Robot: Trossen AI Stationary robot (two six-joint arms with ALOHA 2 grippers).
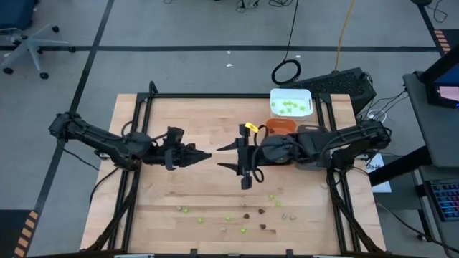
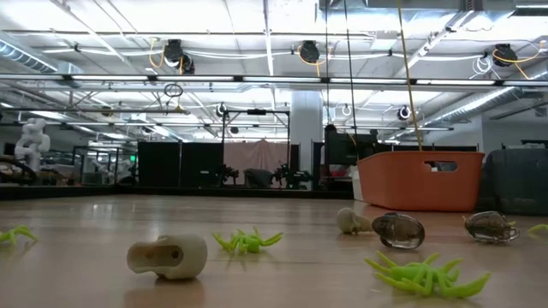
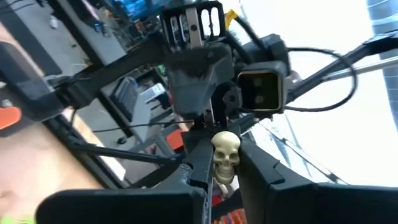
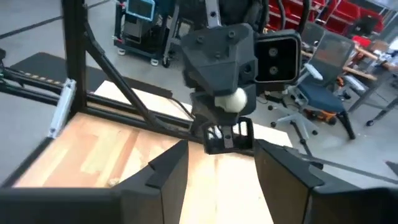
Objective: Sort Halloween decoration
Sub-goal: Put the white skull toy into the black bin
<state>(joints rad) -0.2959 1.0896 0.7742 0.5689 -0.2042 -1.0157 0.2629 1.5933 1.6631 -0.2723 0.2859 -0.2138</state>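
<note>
My left gripper (image 1: 206, 155) hangs above the table's middle, pointing level toward the right edge. It is shut on a small pale skull (image 3: 226, 152), one piece of the Halloween decoration. My right gripper (image 1: 226, 157) faces it from the right. It is open and holds nothing, and its fingers (image 4: 168, 168) spread just short of the skull (image 4: 233, 99). More decoration pieces (image 1: 244, 215) lie scattered near the table's front edge: lime-green spiders (image 2: 247, 242), dark brown pieces (image 2: 398, 229) and another pale skull on its side (image 2: 168, 257). My left gripper pinches the skull by its two sides (image 3: 224, 169) between its fingertips. The fingers come level from the table's left. The skull's rounded top sticks out past the tips. It is lifted clear of the table.
A white tray (image 1: 290, 102) with green pieces stands at the far right. An orange tray (image 1: 282, 126) stands just in front of it, behind my right arm. In the low view a grey tray (image 2: 518, 180) shows beside the orange tray (image 2: 419, 180).
</note>
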